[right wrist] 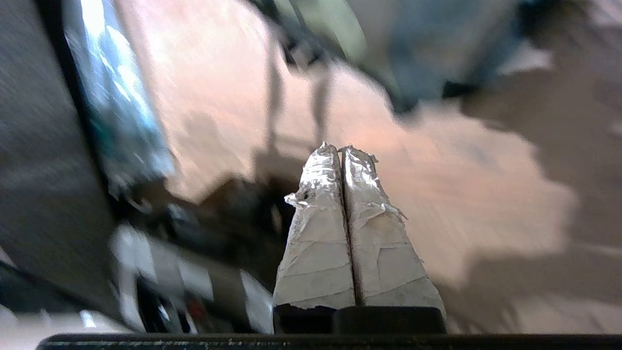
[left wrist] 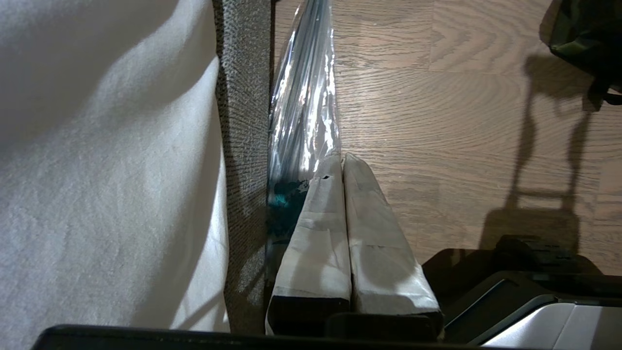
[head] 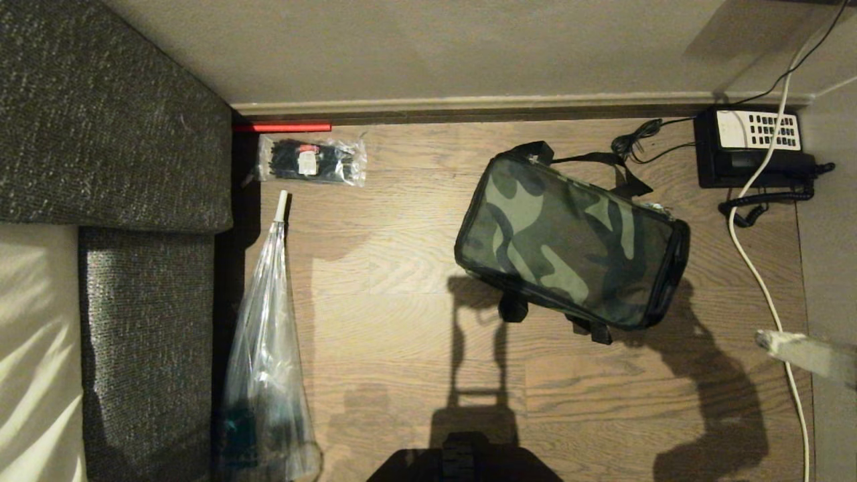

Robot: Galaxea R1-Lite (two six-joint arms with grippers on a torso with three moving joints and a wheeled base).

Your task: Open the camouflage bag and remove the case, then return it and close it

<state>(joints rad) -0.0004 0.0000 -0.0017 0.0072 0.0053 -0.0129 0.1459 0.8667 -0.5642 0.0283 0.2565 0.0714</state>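
The camouflage bag (head: 569,244) lies zipped shut on the wooden floor, turned at an angle, its black straps trailing toward the wall. The case is hidden. My right gripper (head: 763,339) enters at the right edge, short of the bag's near right corner and apart from it; its taped fingers (right wrist: 316,233) are pressed together on nothing, and the right wrist view shows the bag (right wrist: 388,43) only as a blur beyond them. My left gripper (left wrist: 341,156) is shut and empty, parked low beside the sofa, with a corner of the bag (left wrist: 588,34) far off.
A black telephone (head: 753,147) with a white keypad sits by the wall at the far right, a white cable (head: 756,268) running down the floor past it. A clear packet of cable ties (head: 311,161) and a long clear folded umbrella (head: 268,348) lie along the grey sofa (head: 114,120).
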